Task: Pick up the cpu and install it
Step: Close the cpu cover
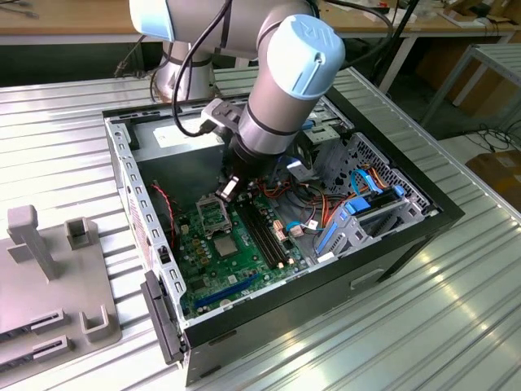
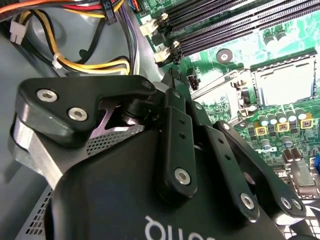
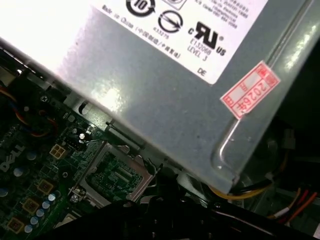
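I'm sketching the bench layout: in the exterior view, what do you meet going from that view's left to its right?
Grey fixture block with upright posts → open computer case's side wall → CPU socket on the green motherboard → black memory slots → blue drive bracket → bare slatted metal table.

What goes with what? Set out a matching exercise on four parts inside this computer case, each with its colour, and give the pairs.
Things:
1. motherboard
2. metal box
3. drive bracket
4. memory slots

Colours:
A. blue
B. green
C. black
D. grey with a white label

Pairs: 1-B; 2-D; 3-A; 4-C
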You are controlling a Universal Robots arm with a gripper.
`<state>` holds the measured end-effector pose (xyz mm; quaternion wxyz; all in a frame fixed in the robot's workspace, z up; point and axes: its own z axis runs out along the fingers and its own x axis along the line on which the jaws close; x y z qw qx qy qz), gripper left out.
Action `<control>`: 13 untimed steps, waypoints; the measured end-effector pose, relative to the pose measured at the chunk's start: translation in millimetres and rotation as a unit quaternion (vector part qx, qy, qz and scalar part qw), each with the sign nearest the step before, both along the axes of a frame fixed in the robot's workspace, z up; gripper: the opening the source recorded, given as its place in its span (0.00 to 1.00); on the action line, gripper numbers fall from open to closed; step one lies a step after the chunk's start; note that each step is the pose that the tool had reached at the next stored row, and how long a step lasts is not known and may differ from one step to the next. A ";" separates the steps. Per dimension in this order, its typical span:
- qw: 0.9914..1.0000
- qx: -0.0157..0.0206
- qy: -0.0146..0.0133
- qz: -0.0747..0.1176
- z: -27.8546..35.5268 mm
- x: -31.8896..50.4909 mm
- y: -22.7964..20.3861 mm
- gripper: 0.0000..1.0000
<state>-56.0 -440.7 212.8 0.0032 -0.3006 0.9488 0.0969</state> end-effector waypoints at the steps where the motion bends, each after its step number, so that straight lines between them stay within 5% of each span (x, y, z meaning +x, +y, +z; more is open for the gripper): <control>1: 1.000 0.000 0.000 0.000 0.5 0.0 0.0 0.11; 9: 1.000 -0.003 0.000 0.001 3.6 0.0 0.0 0.11; 11: 1.000 -0.007 0.000 0.002 4.2 0.0 0.0 0.11; 12: 1.000 -0.014 0.000 0.003 4.9 0.0 0.0 0.11; 13: 1.000 -0.016 0.000 0.003 5.2 0.1 0.0 0.11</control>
